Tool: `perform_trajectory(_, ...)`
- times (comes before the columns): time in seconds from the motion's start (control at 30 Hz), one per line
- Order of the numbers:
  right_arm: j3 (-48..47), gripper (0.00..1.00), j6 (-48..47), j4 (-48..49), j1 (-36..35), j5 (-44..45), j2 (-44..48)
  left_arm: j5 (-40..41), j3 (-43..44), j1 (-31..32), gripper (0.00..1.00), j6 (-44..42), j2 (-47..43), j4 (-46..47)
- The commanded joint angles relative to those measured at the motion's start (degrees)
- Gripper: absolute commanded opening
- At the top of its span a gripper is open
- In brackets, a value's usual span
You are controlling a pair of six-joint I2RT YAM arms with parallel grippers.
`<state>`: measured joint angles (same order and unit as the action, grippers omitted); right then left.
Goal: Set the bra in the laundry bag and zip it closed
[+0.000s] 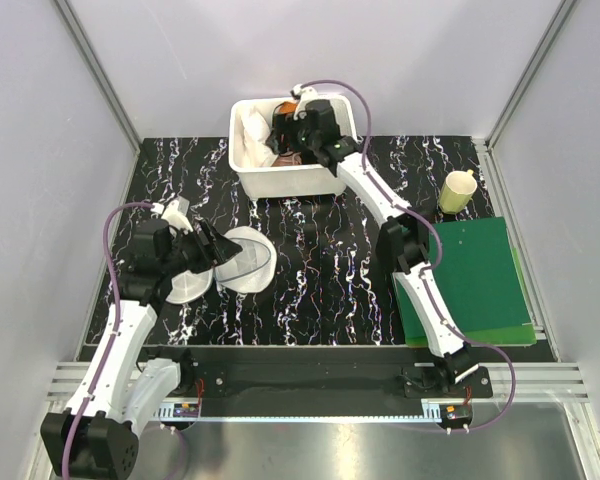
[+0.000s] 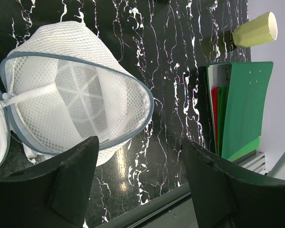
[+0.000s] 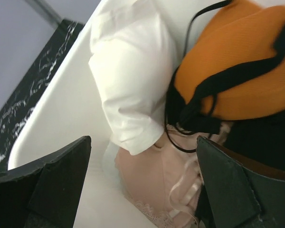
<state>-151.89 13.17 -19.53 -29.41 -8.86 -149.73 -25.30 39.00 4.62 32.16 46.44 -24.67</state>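
The laundry bag (image 1: pixel 245 258) lies unzipped on the black marbled table, its round mesh halves spread apart; the left wrist view looks into one half (image 2: pixel 71 104). My left gripper (image 1: pixel 215 252) is open and empty just beside the bag, its jaws (image 2: pixel 140 183) over bare table at the bag's rim. The white bra (image 3: pixel 133 80) lies in the white tub (image 1: pixel 280 182), against its left wall (image 1: pixel 252 135). My right gripper (image 1: pixel 300 138) is open inside the tub, its jaws (image 3: pixel 142 185) spread just above the garments, below the bra's lower edge, holding nothing.
The tub also holds an orange garment with black straps (image 3: pixel 242 71), a pale pink lacy garment (image 3: pixel 166 180) and a black garment (image 3: pixel 270 142). A yellow-green cup (image 1: pixel 458 190) and a green folder (image 1: pixel 470 280) are at the right of the table.
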Motion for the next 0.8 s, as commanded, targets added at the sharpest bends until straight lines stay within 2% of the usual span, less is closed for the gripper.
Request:
perform_trajectory(0.0, 2.6, 1.0, -7.7, 9.8, -3.8, -2.4, 1.5, -2.3, 2.5, 0.2, 0.75, -2.2, -0.4, 0.8)
perform_trajectory(0.1, 1.0, 1.0, -11.0, 11.4, -5.2, 2.4, -1.5, -2.9, 2.7, 0.2, 0.75, -1.8, -1.2, 0.2)
perform_trajectory(0.3, -4.4, 1.0, -9.6, 14.3, -5.3, 6.0, -9.0, -2.6, 4.5, 0.2, 0.75, -1.5, -2.2, -1.7)
perform_trajectory(0.43, -4.7, 1.0, -10.4, 21.5, -5.7, 8.5, -12.3, -2.3, 5.3, 0.2, 0.75, -1.1, -2.1, -2.2)
perform_trajectory(0.57, -8.1, 0.92, -11.1, 26.8, -5.7, 12.7, -17.1, -2.0, 5.5, 0.2, 0.75, -1.0, -2.1, -2.8)
perform_trajectory(0.67, -9.6, 0.81, -10.8, 30.9, -5.7, 11.1, -19.2, -1.7, 5.5, 0.1, 0.75, -0.7, -1.6, -2.9)
perform_trajectory(0.77, -9.5, 0.63, -10.4, 33.7, -5.8, 10.6, -20.1, -1.3, 5.6, 0.1, 0.75, -0.7, -1.3, -2.9)
